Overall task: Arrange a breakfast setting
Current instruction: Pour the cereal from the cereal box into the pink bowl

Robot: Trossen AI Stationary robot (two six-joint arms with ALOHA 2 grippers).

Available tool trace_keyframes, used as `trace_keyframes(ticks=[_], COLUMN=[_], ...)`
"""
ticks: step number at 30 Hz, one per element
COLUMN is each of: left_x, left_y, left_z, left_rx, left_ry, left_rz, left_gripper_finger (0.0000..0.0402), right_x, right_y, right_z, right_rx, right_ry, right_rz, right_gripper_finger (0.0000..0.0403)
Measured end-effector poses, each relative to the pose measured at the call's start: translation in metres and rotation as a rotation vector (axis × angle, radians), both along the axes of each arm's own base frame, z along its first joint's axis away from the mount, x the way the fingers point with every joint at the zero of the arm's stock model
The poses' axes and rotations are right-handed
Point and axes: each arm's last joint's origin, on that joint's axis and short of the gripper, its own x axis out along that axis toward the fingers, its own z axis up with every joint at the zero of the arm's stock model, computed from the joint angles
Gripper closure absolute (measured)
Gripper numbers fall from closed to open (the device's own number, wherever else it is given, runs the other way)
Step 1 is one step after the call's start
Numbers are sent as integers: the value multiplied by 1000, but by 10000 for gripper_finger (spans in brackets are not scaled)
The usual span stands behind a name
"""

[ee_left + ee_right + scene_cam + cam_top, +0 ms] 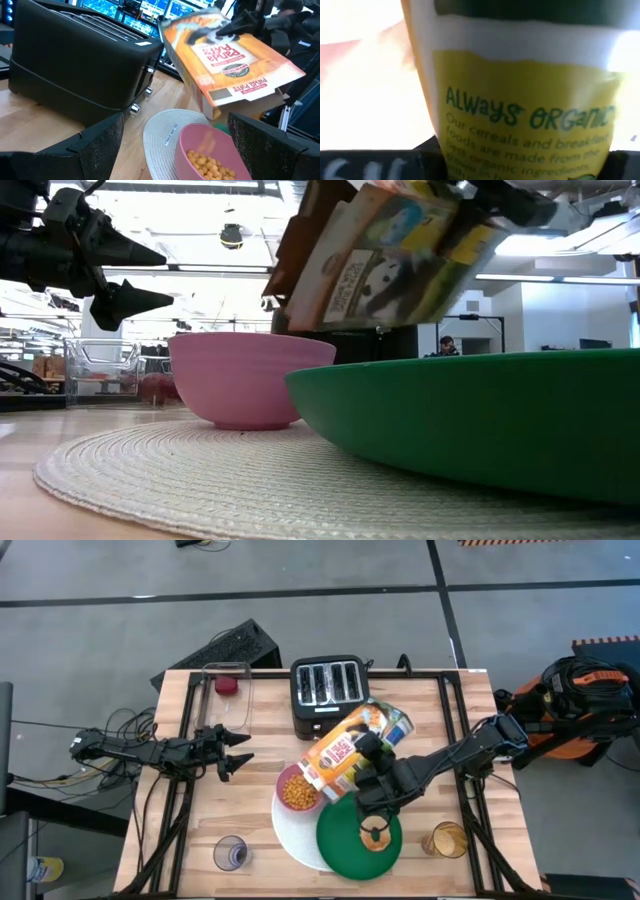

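Note:
My right gripper (368,752) is shut on an orange cereal box (345,755), which is tipped with its open end above a small pink bowl (297,790) holding yellow puffs (207,165). The bowl stands on a white round woven mat (295,835). A dark-green plate (345,840) overlaps the mat's right side and carries a toasted bagel ring (376,837). My left gripper (238,752) waits open over the table's left half, level, pointing toward the bowl and touching nothing. My right gripper pinches the cereal box between its two fingers; one finger lies across the orange front face (220,31), toward the raised closed end. The narrow yellow side panel (520,100) faces the wrist. The box is lifted clear and slants down, its opened flap end (240,102) lowest, above the bowl.
A black four-slot toaster (327,688) stands at the far middle, just behind the box. A clear rectangular container (228,690) with a red piece (229,685) sits at the far left. An empty tumbler (230,853) stands near left, and a tumbler of orange drink (447,839) near right.

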Motion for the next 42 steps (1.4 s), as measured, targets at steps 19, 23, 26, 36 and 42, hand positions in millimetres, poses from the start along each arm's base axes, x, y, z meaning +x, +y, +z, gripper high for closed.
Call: trace_keyframes(ticks=[19,23,26,36,42], left_x=[0,0,0,0,0], left_y=[0,0,0,0,0], left_z=[0,0,0,0,0], left_rx=[0,0,0,0,0], left_ry=[0,0,0,0,0], left_rz=[0,0,0,0,0], left_gripper_finger=[58,58,58,58,58], right_x=[8,11,13,13,12], right_y=[3,-3,-5,-3,-5], right_z=[10,10,11,11,11], right_rx=[-134,-150,-194,-174,-154], right_ry=[140,176,173,158,138], right_rz=[217,220,218,218,195], right_gripper_finger=[218,218,218,218,218])
